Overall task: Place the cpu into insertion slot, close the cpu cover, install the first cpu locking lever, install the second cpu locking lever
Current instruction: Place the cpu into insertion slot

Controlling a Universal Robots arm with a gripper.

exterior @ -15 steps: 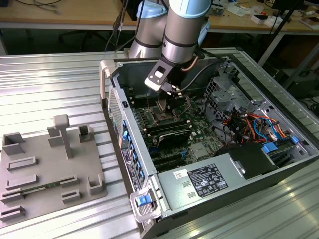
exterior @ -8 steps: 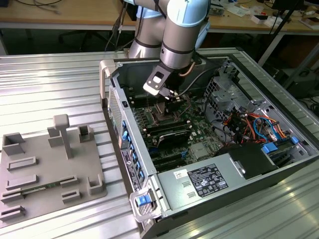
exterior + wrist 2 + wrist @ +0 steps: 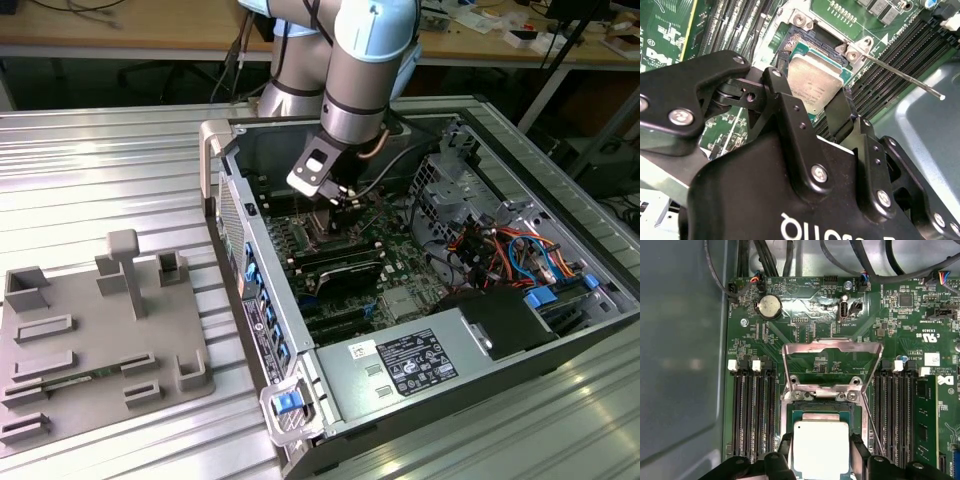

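In both wrist views my gripper (image 3: 807, 92) (image 3: 821, 447) is shut on the cpu (image 3: 815, 85) (image 3: 821, 450), a small square chip with a silver-grey top and green edges. One black finger lies against each of two opposite sides. The chip sits level right over the insertion slot (image 3: 822, 404) (image 3: 789, 47), whose black frame shows around it; I cannot tell whether it is seated. The cpu cover (image 3: 832, 346), a thin silver frame, stands swung open beyond the socket. A thin metal locking lever (image 3: 900, 74) (image 3: 874, 432) sticks up beside the socket. In the exterior view the gripper (image 3: 338, 200) is low inside the computer case.
Long black memory slots (image 3: 752, 410) (image 3: 892, 410) flank the socket, with a module (image 3: 925, 415) in one. The case wall (image 3: 680, 365) rises on one side. Cables (image 3: 500, 250) and a power supply (image 3: 400, 365) fill the exterior view's right. A grey fixture plate (image 3: 90, 340) lies at the exterior view's left.
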